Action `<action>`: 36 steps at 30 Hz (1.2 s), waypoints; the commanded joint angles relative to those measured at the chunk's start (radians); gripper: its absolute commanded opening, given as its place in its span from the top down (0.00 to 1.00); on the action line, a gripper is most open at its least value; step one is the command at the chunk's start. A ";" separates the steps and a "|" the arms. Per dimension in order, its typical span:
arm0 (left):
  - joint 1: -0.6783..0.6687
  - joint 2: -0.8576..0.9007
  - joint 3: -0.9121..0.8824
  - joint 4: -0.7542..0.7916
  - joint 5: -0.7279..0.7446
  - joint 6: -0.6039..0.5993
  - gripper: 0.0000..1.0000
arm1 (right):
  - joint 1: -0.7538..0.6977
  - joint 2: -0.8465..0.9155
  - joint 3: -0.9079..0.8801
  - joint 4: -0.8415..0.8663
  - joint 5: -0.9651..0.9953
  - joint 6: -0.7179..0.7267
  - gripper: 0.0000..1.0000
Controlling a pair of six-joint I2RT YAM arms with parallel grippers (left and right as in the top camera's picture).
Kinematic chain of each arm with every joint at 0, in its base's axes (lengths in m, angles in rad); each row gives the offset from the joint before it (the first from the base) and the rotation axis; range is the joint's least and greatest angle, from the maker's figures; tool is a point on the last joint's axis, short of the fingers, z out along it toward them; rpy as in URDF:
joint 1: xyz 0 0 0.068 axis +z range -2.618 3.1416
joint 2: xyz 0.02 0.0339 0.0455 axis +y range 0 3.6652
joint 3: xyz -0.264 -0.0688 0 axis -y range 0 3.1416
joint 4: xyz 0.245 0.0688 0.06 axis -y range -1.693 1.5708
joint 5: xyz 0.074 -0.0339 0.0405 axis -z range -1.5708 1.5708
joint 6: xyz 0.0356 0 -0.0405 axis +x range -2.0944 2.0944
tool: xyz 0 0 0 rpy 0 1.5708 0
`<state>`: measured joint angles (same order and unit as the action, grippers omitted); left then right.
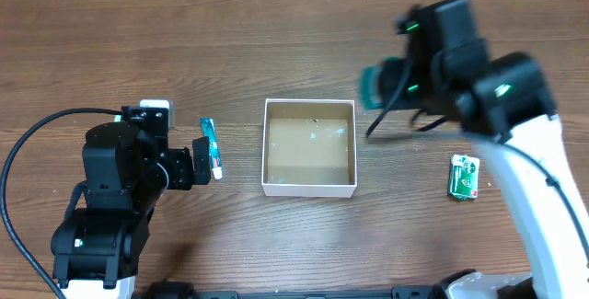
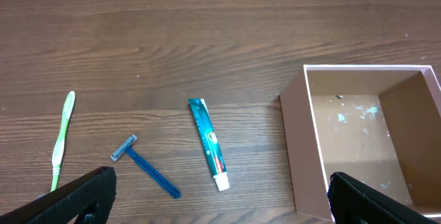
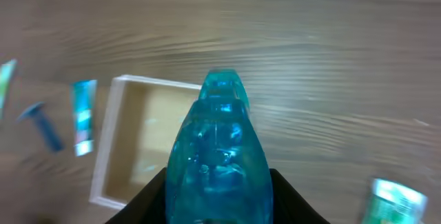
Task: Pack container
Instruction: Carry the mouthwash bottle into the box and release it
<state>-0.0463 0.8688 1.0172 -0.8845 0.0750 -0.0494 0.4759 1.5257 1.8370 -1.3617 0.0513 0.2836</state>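
Container (image 1: 309, 188) sits mid-table, open side up. Right gripper (image 3: 219, 205) clamps a blue bottle (image 3: 219, 148) near its far right corner; left gripper (image 2: 219, 200) hovers, fingers spread, over a toothpaste tube (image 2: 209, 143), print unreadable.

place: robot test bench, likely lab | seen: wood-grain table (image 1: 230, 23), left arm (image 1: 106, 198), right arm (image 1: 515, 106)

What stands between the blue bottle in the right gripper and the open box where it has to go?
Nothing visible. The right gripper holds the blue bottle near the right rim of the container, whose open top is uncovered and whose inside shows a bottom with pale blue and white flecks.
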 commanded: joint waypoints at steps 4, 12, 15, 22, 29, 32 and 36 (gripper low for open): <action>-0.001 -0.005 0.027 -0.002 0.003 0.012 0.00 | 0.234 0.144 0.015 0.113 0.040 0.115 0.96; -0.001 -0.005 0.027 -0.006 0.003 0.012 0.00 | 0.266 0.395 0.015 0.167 0.037 0.157 0.96; -0.001 -0.005 0.027 -0.009 0.003 0.012 0.00 | 0.266 0.457 0.015 0.216 0.037 0.159 0.96; -0.001 -0.005 0.027 -0.021 0.003 0.012 0.00 | 0.264 0.494 0.015 0.239 0.037 0.159 0.25; -0.001 -0.005 0.027 -0.021 0.003 0.012 0.00 | 0.264 0.494 0.016 0.234 0.037 0.158 0.06; -0.001 -0.005 0.027 -0.021 0.003 0.012 0.00 | 0.264 0.460 0.018 0.235 0.039 0.154 0.02; -0.001 -0.005 0.027 -0.021 0.003 0.013 0.00 | 0.264 0.342 0.020 0.230 0.068 0.124 0.00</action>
<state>-0.0463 0.8688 1.0172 -0.9062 0.0753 -0.0490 0.7403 2.0106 1.8366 -1.1305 0.0895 0.4381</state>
